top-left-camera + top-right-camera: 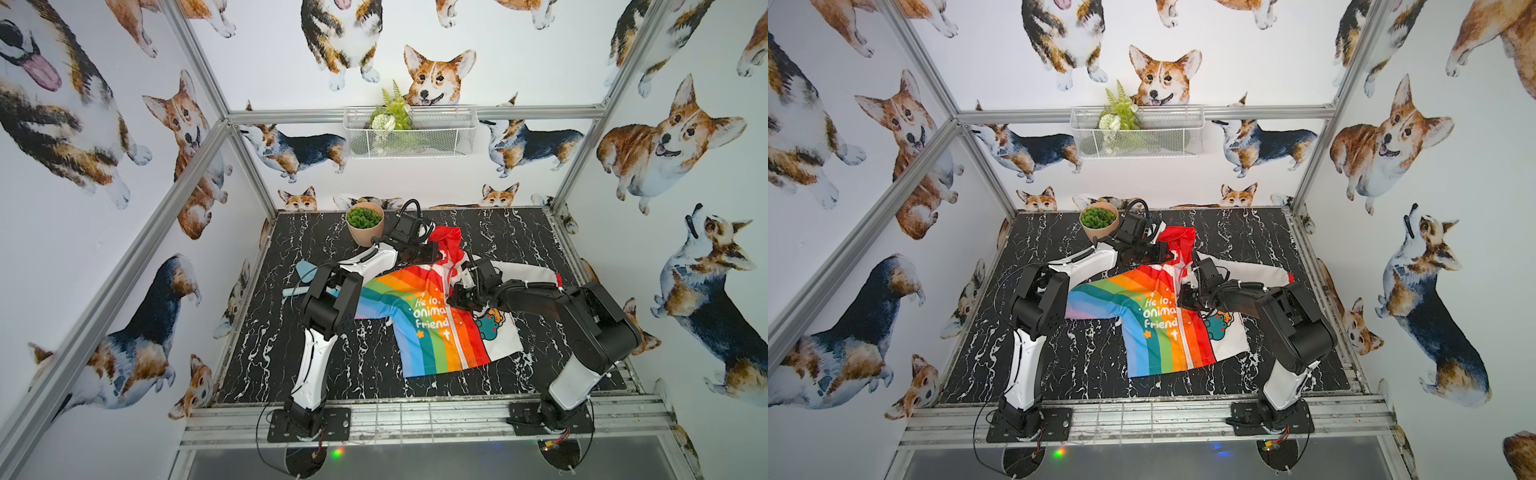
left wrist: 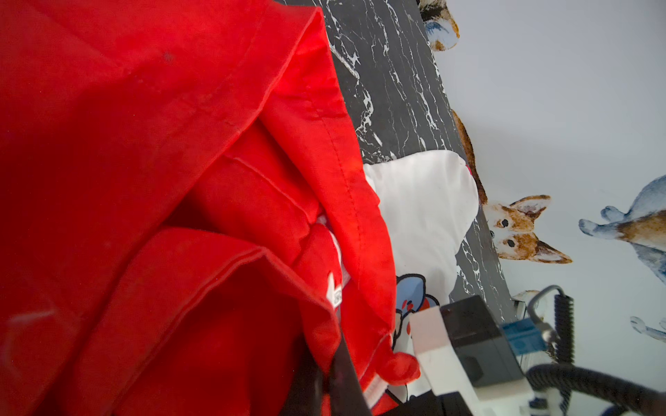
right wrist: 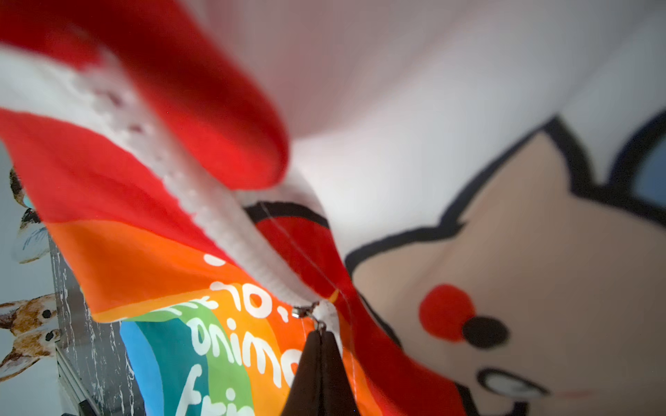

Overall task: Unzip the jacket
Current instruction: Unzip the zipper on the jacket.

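The jacket [image 1: 428, 332] [image 1: 1158, 332] lies flat on the black marble table [image 1: 519, 241], red hood toward the back, rainbow half on the left and white cartoon half on the right. My left gripper [image 1: 441, 254] [image 2: 331, 378] is shut on the red fabric at the collar by the hood [image 2: 180, 144]. My right gripper [image 1: 453, 297] [image 3: 320, 338] is shut on the zipper pull, just below the metal slider [image 3: 306, 310]. Above the slider the white zipper teeth [image 3: 230, 230] are parted. Below it the zipper [image 1: 459, 345] is still closed down to the hem.
A potted green plant [image 1: 365, 226] stands at the table's back, close behind my left wrist. A light blue object [image 1: 305, 272] lies under the left arm. A wire basket [image 1: 409, 131] with greenery hangs on the back wall. Aluminium frame posts edge the table.
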Action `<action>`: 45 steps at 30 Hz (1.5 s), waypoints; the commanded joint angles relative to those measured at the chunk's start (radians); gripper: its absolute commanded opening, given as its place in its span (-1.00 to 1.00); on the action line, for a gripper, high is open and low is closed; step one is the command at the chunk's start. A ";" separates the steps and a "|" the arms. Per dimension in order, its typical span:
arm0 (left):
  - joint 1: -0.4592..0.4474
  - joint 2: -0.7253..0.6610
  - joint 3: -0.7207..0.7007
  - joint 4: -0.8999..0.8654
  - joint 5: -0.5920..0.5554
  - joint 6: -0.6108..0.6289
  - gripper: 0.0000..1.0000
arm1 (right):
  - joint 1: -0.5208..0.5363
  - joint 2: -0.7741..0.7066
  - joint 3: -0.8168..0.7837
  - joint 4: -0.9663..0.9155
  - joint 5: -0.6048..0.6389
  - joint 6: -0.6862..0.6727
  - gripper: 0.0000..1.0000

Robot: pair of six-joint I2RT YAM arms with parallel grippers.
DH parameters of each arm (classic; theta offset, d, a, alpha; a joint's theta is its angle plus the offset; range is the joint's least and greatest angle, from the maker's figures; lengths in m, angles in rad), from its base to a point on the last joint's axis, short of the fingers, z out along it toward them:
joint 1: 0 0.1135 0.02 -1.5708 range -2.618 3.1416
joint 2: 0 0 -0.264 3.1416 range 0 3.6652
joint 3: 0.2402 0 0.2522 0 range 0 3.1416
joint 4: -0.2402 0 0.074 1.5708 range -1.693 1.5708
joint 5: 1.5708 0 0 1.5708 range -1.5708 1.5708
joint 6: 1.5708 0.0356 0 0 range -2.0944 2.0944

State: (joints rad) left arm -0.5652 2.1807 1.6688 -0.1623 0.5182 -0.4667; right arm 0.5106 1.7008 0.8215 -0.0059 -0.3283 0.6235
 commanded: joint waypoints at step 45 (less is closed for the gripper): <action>0.007 0.103 0.177 -0.117 -0.017 0.074 -1.00 | 0.066 -0.290 -0.226 -0.134 -0.005 -0.001 -1.00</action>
State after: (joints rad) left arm -0.5613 2.2704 1.8172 -0.2749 0.5137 -0.4133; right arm 0.5694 1.4223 0.6033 -0.0967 -0.3347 0.6228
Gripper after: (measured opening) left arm 0.063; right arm 0.049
